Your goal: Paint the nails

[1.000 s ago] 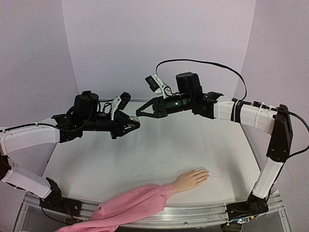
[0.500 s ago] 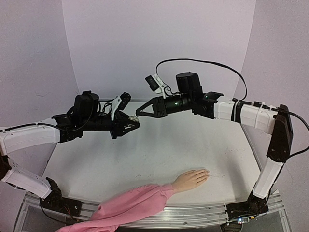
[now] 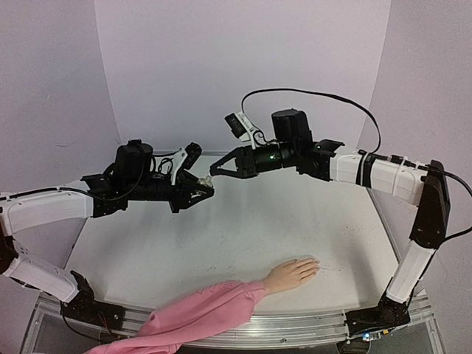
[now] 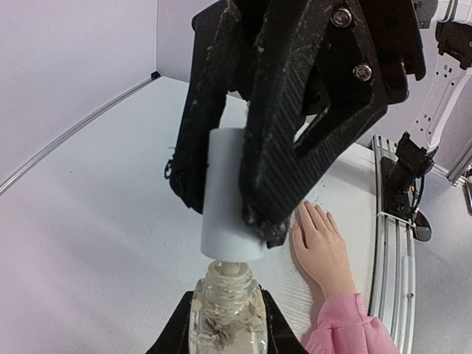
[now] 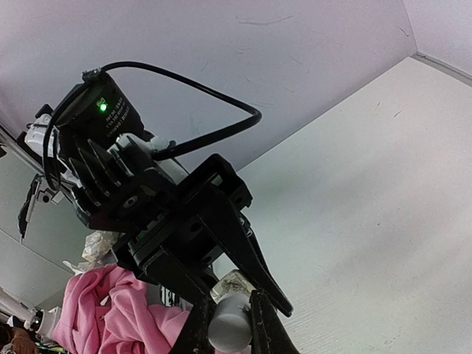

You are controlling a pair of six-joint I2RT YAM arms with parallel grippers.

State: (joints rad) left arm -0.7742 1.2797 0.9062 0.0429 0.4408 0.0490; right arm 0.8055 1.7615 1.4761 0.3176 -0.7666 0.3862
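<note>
- All the nails (image 3: 313, 263) sat at the fingertips of the mannequin hand (image 3: 291, 274). They were too small to tell apart from the skin.
- That hand lay palm down on the table (image 3: 243, 228) at its near edge, right of centre. Its long axis ran from the pink sleeve (image 3: 210, 310) at near left to fingertips pointing right and slightly away.
- Well apart from it, raised over the far middle of the table, the left fingers (image 3: 199, 190) were clamped on a clear bottle (image 4: 225, 313).
- The right fingers (image 4: 284, 133) were pressed together on the white cap (image 4: 230, 195), sitting just above the bottle's neck.
- From both sets of fingers the nails lay nearward, down and to the right.
- The right arm's base stood on the fingertip side, so it looked better placed to reach them.
- No brush was visible under the cap.
</note>
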